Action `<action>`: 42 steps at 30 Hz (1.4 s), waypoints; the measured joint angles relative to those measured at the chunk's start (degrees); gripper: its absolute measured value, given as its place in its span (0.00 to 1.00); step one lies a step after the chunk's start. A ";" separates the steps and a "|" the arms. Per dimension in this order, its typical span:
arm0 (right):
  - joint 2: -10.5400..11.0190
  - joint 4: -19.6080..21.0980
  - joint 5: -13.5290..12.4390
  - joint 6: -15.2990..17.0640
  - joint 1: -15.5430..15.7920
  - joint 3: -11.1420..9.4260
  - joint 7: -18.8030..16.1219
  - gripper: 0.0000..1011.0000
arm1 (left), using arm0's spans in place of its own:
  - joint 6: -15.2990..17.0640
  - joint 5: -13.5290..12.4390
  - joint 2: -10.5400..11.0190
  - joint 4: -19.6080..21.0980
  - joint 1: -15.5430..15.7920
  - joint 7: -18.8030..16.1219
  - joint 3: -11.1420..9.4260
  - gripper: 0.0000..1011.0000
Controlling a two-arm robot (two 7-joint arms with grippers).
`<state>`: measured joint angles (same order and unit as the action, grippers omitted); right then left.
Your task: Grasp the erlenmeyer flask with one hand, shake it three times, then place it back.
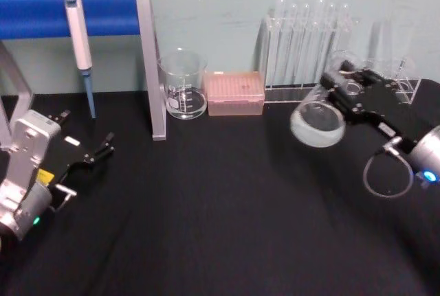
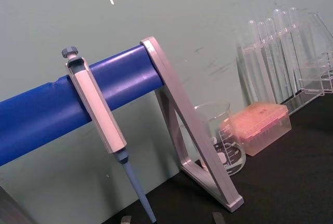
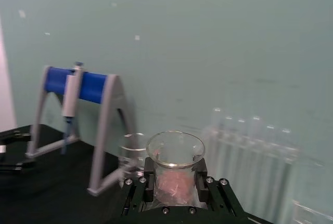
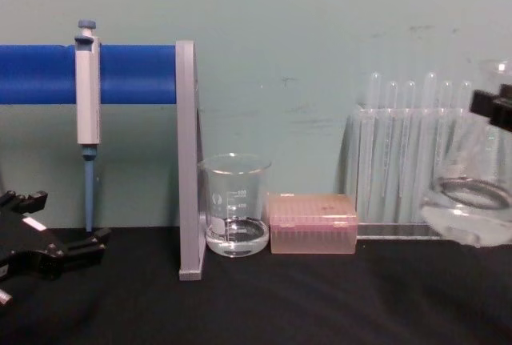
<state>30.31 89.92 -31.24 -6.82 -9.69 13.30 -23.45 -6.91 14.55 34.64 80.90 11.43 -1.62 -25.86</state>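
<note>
The erlenmeyer flask (image 1: 316,123) is held tilted above the table's (image 1: 220,234) back right corner, its neck clamped by the right gripper (image 1: 346,84) and largely hidden; one beaker (image 1: 183,84), one pink box (image 1: 234,93) and one pipette (image 1: 79,35) are seen along the back edge; the test tubes (image 1: 306,42) cannot be counted; the left gripper (image 1: 98,150) lies open at the left edge.

- We're in a lab: a pipette (image 4: 87,89) hangs on a blue-barred stand (image 4: 136,74).
- Glass beaker (image 4: 234,205), pink tip box (image 4: 313,234) and a rack of test tubes (image 4: 400,153) line the wall.
- Black bench top (image 1: 227,207) underneath.
</note>
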 joint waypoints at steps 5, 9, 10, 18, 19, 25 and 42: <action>0.19 0.66 0.84 0.41 1.46 -2.11 1.99 0.44 | 0.00 0.00 0.00 0.00 0.00 0.00 0.00 0.99; 0.04 0.99 1.39 0.66 2.25 -3.20 2.70 0.44 | 0.00 0.00 0.00 0.00 0.00 0.00 0.00 0.99; -0.08 1.11 1.58 0.73 2.46 -3.54 2.76 0.44 | 0.00 0.00 0.00 0.00 0.00 0.00 0.00 0.99; -0.92 1.13 2.27 0.82 2.17 -3.85 1.13 0.44 | 0.00 0.00 0.00 0.00 0.00 0.00 0.00 0.99; -1.14 0.98 2.32 0.85 1.86 -3.55 0.31 0.44 | 0.00 0.00 0.00 0.00 0.00 0.00 0.00 0.99; -1.91 0.37 2.28 0.87 0.39 -1.63 -3.12 0.44 | 0.00 0.00 0.00 0.00 0.00 0.00 0.00 0.99; -1.92 -0.42 -0.34 0.50 -4.02 6.26 -12.40 0.44 | 0.00 0.00 0.00 0.00 0.00 0.00 0.00 0.99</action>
<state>28.39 89.50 -31.57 -6.32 -13.71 19.56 -35.85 -6.91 14.55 34.65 80.90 11.43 -1.62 -25.86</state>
